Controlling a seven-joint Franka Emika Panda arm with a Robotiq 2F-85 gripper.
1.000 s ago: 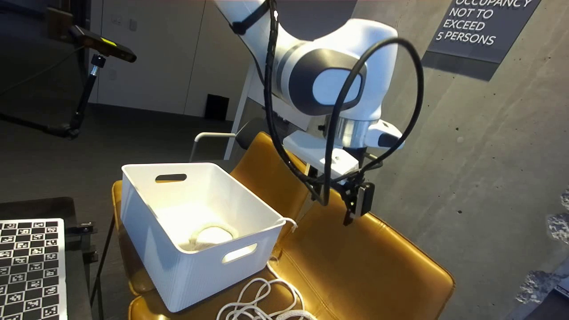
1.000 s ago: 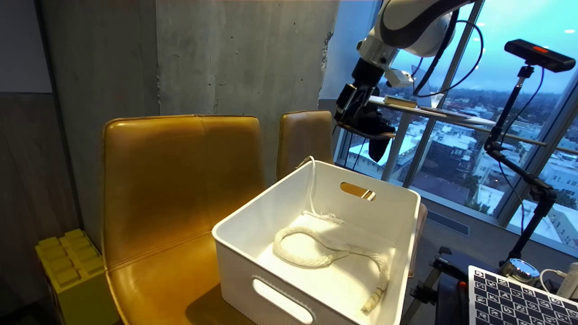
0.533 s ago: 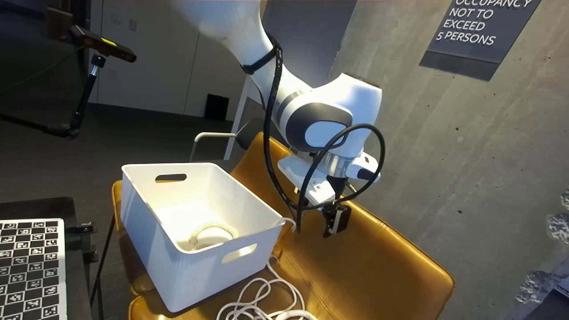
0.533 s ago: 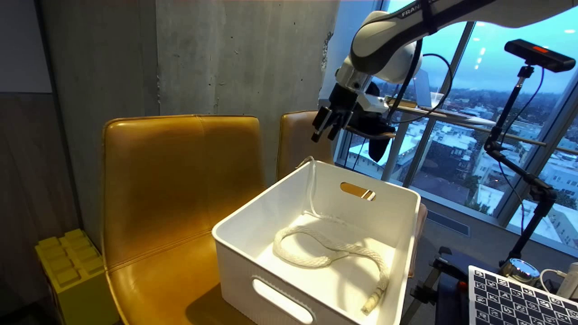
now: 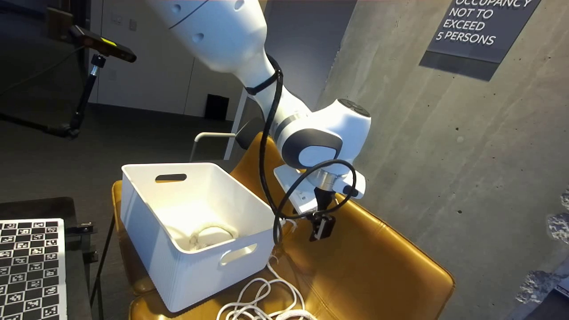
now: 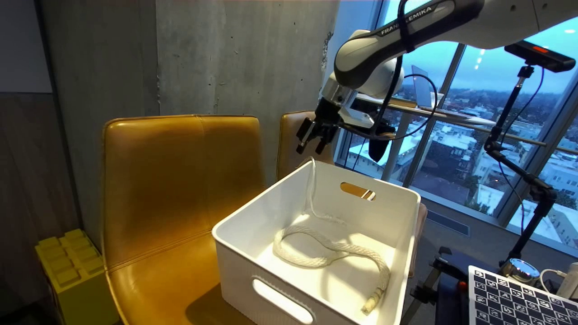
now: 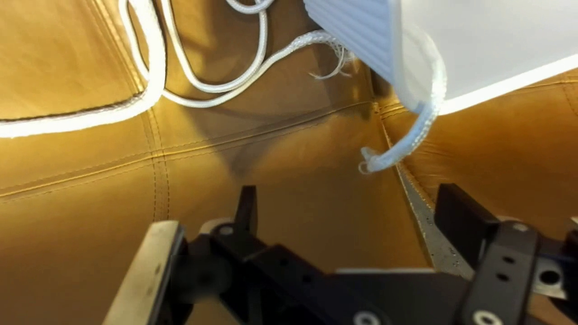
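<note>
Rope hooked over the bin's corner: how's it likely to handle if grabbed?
The rope is likely floppy, since it curves over the bin. Probably light: it looks thin. It may slide off easily, as it appears only draped there.

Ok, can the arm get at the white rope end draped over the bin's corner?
Likely yes: the open, empty fingers seem to have a free way to the rope end, which juts past the corner of the plastic bin. The bin itself could get bumped, though.
</note>
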